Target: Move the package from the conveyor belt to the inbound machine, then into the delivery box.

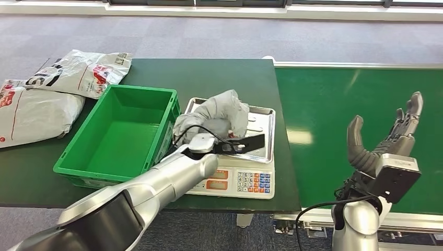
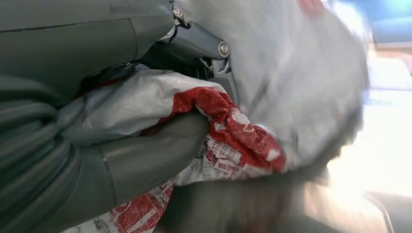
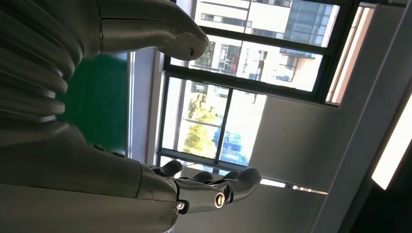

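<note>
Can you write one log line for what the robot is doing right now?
left hand: grips grey package over scale | right hand: open, raised over conveyor belt | green box: empty

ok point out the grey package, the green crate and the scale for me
grey package [image 1: 222,112]: head view, crumpled top of the bag held by the left hand
green crate [image 1: 81,157]: head view, near left rim
scale [image 1: 251,183]: head view, front keypad panel
</note>
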